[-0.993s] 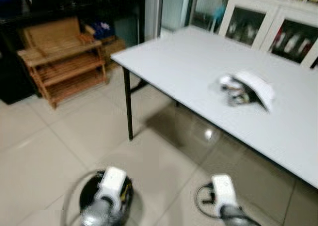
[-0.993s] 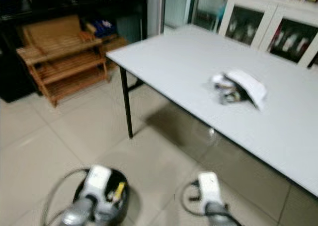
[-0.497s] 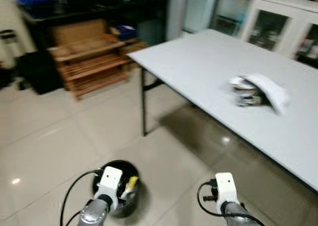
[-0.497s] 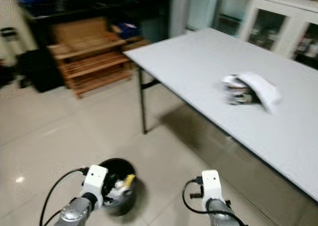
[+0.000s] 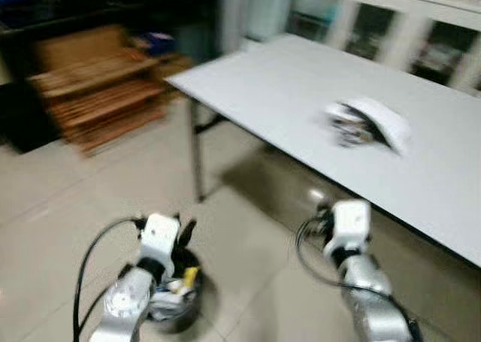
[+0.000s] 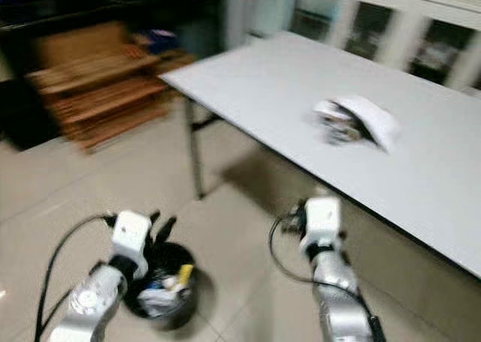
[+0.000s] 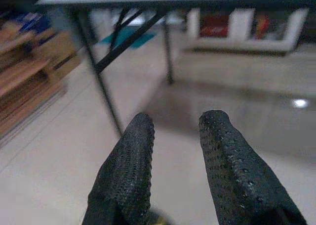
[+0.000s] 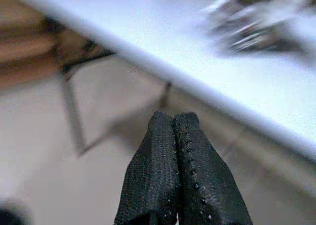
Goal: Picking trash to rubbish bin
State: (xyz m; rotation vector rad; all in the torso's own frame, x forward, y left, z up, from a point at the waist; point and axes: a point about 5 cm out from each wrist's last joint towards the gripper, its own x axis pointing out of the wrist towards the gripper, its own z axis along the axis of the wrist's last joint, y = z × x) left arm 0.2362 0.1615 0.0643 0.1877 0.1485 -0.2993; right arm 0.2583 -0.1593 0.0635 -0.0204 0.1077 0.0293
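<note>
Reaching for the far-right trash pile (image 5: 366,124) on the table (image 5: 285,94) risks fumbling: right gripper (image 8: 178,123) pressed together, left gripper (image 7: 175,123) spread above bin (image 6: 161,286), views blurred.

Crumpled trash (image 5: 367,124) of white wrapper and dark bits, lying in a heap on the white table top, well in from the near edge, blurred. Small round black rubbish bin (image 6: 159,288) standing upright on the tiled floor, near the table's corner leg, open at the top. Inside, pale scraps and a yellow piece leaning against the rim. Well apart from the heap above.
</note>
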